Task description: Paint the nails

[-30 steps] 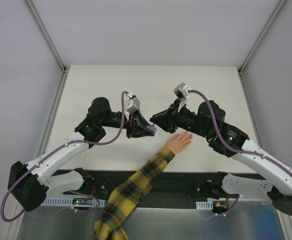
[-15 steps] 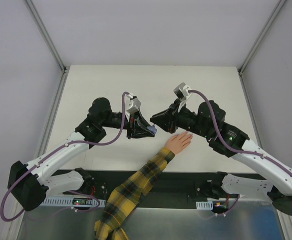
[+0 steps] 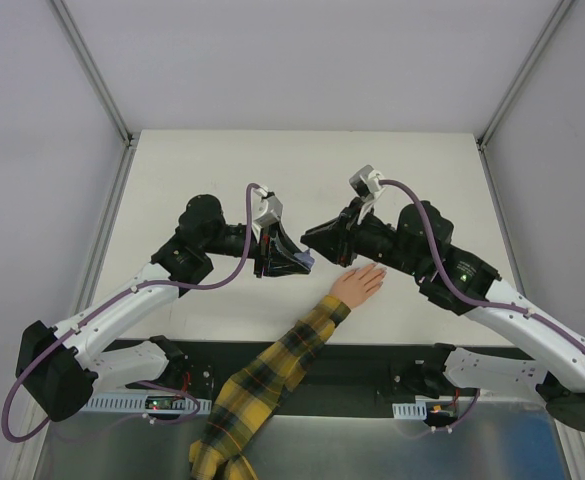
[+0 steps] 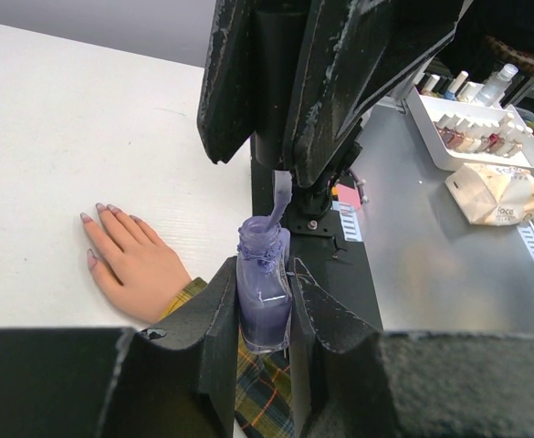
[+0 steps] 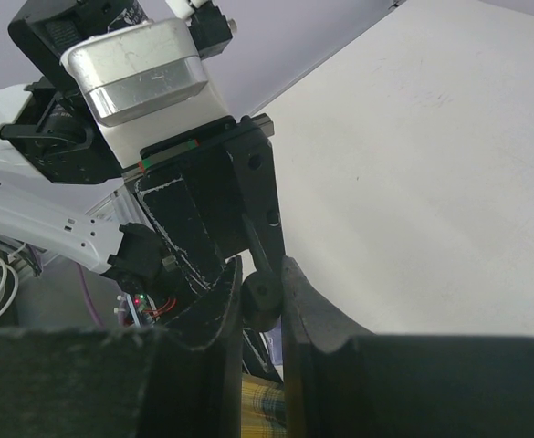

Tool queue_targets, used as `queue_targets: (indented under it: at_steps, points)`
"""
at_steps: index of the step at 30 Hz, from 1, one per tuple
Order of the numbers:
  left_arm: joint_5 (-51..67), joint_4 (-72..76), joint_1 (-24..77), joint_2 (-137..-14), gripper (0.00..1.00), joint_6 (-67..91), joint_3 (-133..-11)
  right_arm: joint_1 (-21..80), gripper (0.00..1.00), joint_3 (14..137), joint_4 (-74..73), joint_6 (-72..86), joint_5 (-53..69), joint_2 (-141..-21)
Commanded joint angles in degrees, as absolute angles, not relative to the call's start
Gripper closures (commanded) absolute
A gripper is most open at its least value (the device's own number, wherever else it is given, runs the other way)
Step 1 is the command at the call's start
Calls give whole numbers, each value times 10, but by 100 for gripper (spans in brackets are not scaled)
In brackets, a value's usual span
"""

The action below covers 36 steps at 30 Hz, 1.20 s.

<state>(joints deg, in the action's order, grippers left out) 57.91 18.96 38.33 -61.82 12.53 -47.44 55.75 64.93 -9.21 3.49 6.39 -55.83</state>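
Nothing has visibly moved since a second ago: the left end effector point(image 4: 263, 285) stays clamped on an upright, uncapped purple bottle point(image 4: 265, 319). The right end effector point(image 5: 259, 274) grips the dark cap point(image 5: 259, 299), whose brush point(image 4: 281, 196) dips into the bottle's neck. A small hand point(image 3: 360, 283) lies flat on the white surface point(image 3: 222, 170), just on the near side of the right end effector, stretched diagonally from a plaid sleeve point(image 3: 272, 375), so the nails point(image 4: 99, 208) point away from the bases and rightward.
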Motion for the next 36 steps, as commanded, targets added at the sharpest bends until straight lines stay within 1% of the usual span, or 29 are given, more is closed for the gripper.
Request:
queue_targets:
  at_steps: [1, 10, 16, 19, 24, 25, 28, 32, 36]
  points:
    - [581, 203, 390, -618, 100, 109, -500, 558, 99, 673, -62, 41, 61, -541]
    - [583, 203, 391, -620, 100, 110, -501, 556, 99, 678, -57, 41, 54, -541]
    - [580, 203, 392, -624, 100, 111, -502, 553, 99, 673, -51, 48, 24, -527]
    - [570, 203, 393, -618, 100, 106, -498, 551, 99, 671, -57, 52, -21, -509]
    - [529, 164, 393, -601, 100, 72, -499, 539, 99, 669, -142, 67, -114, -466]
    - [524, 158, 393, -599, 100, 62, -501, 532, 99, 663, -160, 73, -150, -458]
    - [504, 148, 393, -590, 100, 49, -500, 501, 99, 645, -231, 96, -195, -422]
    - [489, 143, 393, -582, 100, 47, -500, 431, 99, 582, -293, 121, -211, -380]
    - [475, 143, 393, -580, 100, 45, -498, 367, 99, 519, -308, 154, -201, -360]
